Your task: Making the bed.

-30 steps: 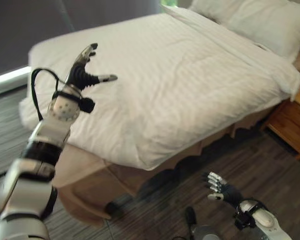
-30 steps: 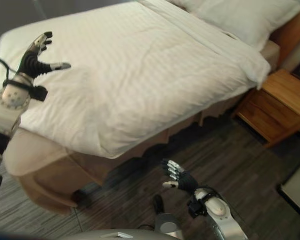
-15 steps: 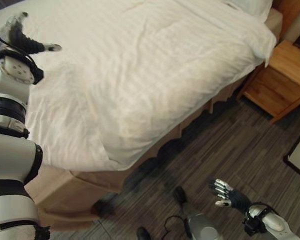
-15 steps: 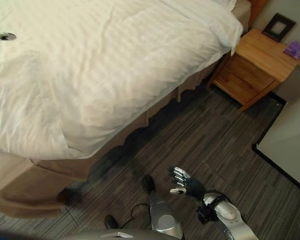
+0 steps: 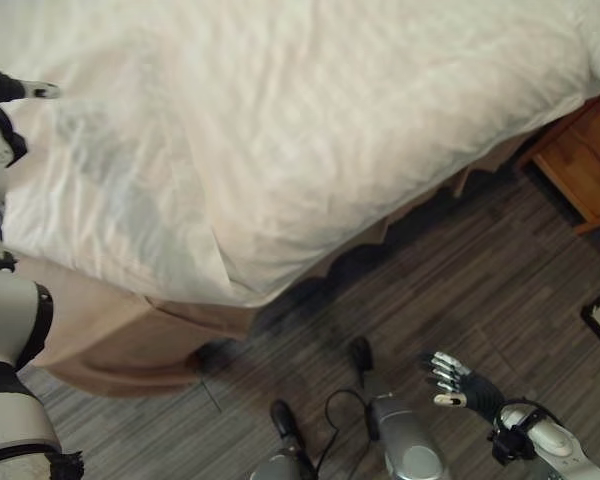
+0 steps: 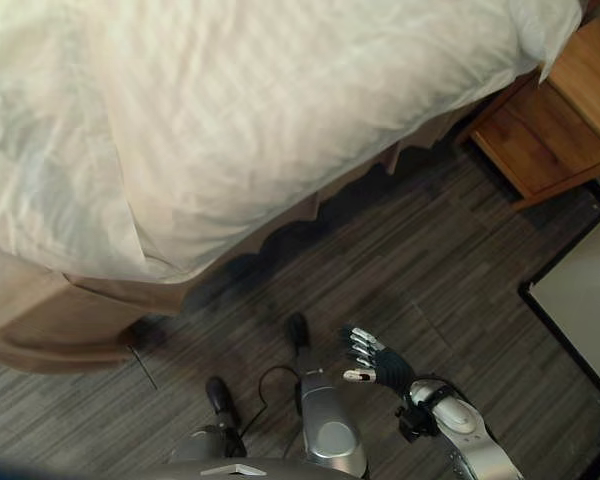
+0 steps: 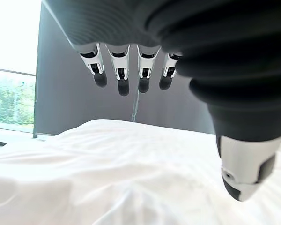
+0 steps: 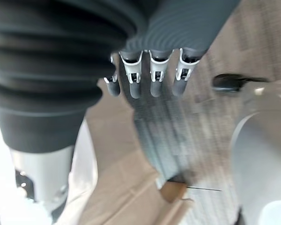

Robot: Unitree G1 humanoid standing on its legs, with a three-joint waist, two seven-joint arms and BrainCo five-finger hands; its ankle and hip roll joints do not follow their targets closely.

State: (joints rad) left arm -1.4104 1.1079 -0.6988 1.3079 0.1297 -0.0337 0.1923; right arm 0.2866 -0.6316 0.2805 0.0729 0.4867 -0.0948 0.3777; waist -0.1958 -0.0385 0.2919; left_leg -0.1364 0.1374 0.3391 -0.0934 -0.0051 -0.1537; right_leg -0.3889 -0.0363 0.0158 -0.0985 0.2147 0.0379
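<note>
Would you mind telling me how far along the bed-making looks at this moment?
Mostly done: the white duvet lies spread over the bed, its edge draping over the tan bed skirt. In hand: nothing; the left hand hovers open above the duvet, and the right hand hangs open over the floor. Left: smoothing the creases near the corner.

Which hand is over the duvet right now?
The left hand, open above the white duvet. The right hand hangs open over the floor, beside the bed.
</note>
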